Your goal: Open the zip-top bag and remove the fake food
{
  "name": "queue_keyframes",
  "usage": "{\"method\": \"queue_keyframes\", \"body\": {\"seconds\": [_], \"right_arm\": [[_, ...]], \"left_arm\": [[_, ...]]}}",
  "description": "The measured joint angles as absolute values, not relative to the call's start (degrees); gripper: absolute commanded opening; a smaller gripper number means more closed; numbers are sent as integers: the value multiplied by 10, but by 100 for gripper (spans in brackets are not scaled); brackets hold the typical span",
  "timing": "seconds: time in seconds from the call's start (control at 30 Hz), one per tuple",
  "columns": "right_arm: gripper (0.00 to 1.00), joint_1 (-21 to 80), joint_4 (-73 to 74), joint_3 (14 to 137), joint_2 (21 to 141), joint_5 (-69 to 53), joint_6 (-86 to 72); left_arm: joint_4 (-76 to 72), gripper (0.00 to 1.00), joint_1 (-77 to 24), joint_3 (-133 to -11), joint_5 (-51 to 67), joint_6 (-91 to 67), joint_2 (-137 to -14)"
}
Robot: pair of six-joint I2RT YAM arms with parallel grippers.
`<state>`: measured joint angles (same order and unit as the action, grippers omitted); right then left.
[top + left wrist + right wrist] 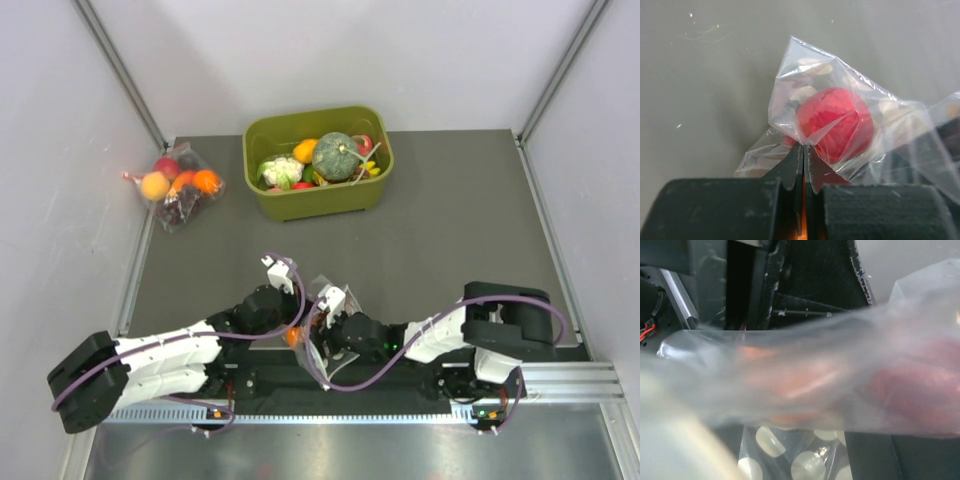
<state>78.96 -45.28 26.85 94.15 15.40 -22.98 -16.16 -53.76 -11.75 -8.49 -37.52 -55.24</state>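
Observation:
The zip-top bag [331,300], clear with white dots, hangs between both grippers just in front of the arm bases. My left gripper [303,326] is shut on a fold of the bag [840,85], pinched at the fingertips [804,148]. A red round fruit [836,122] lies inside, right behind the pinch. An orange fruit [292,337] shows low in the bag. In the right wrist view the blurred bag film [805,390] crosses the middle of the frame, with orange [800,380] and red [920,390] shapes inside. My right gripper [795,465] grips the bag, with dotted film between its fingers.
A green tub [320,205] at the back centre holds a dark green pumpkin [335,156], a white cauliflower [281,170] and other toy produce. A smaller dotless bag [181,187] of fruit lies at the back left by the wall.

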Motion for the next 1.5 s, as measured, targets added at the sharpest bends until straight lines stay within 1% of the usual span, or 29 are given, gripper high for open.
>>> {"method": "queue_keyframes", "body": {"seconds": [0.1,0.43,0.73,0.93,1.1,1.23,1.33,1.5], "right_arm": [[33,797,-413,260,893,167,-225],[33,811,-284,204,675,237,-228],[32,827,-137,180,478,300,-246],[32,828,-42,180,385,330,-262],[33,828,40,180,339,336,-275],[34,828,59,180,333,329,-271],[37,828,46,180,363,317,-261],[41,828,-12,187,466,301,-235]], "left_arm": [[-151,0,-538,-122,-89,-370,-542],[-102,0,-541,-135,-115,-329,-493],[-72,0,-541,-141,-136,-318,-493],[-57,0,-539,-145,-155,-318,-492],[-41,0,-532,-154,-168,-318,-480],[-38,0,-528,-158,-171,-316,-477],[-38,0,-528,-158,-169,-316,-479],[-41,0,-528,-158,-159,-316,-498]]}}
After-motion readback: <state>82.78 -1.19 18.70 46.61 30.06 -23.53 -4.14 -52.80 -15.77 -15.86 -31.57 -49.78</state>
